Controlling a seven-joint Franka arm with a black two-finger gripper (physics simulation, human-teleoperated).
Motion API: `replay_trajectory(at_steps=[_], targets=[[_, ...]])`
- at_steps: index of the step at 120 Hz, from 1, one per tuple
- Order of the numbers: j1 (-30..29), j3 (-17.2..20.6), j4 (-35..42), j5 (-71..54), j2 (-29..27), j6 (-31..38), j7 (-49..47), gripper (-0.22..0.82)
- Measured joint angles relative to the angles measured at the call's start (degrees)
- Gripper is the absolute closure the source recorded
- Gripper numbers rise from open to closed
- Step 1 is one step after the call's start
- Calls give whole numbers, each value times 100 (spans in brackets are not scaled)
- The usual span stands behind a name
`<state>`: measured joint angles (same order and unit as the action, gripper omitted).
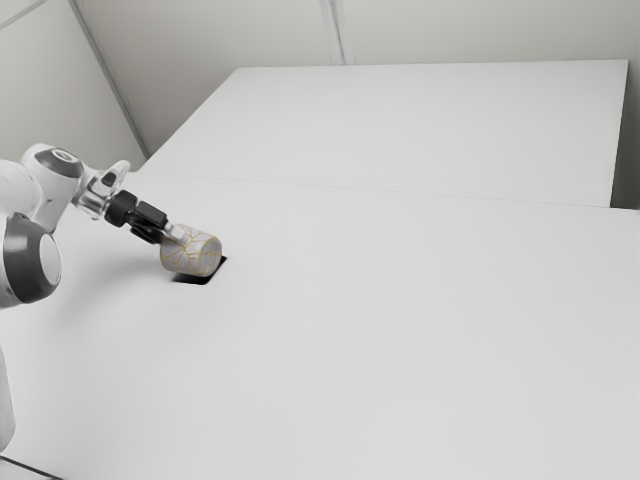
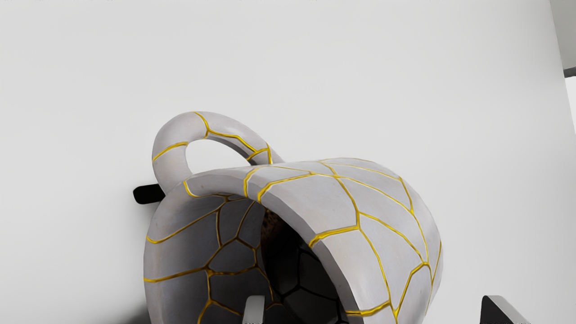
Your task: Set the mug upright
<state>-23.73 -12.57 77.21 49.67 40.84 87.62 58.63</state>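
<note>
One whitish-grey mug with a web of gold lines lies on its side left of centre in the exterior view, its closed round end turned toward that view's right. Beneath it, a black patch shows on the broad white table; I cannot tell whether it is shadow or something solid.

My white arm with grey joint covers comes in at the left edge of the exterior view, and my black two-finger gripper slants down to the mug's upper left side there.

The fingers are open, standing wide apart. In the wrist view, one grey fingertip overlaps the mug's dark mouth, while the other fingertip stands outside, just beside the body, with a strip of table between. Whether the first touches the inner wall, I cannot tell. The curved handle arches out from the side of the mug, away from the fingertips, and a small black rounded shape shows against the handle's base, near the rim.
</note>
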Motion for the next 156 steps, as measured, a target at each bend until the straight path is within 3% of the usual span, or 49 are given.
replay_trajectory(at_steps=[36,56,79,106,120,135,156], targets=[[27,0,7,227,8,-19,104,38],[35,0,33,260,-2,-16,114,59],[36,1,103,674,-36,-205,79,73],[59,19,250,937,-120,-373,-85,77],[60,259,252,526,-501,-289,-324,78],[197,630,623,-194,-998,251,-750,79],[1018,685,1802,-1742,-2103,1476,-1673,79]])
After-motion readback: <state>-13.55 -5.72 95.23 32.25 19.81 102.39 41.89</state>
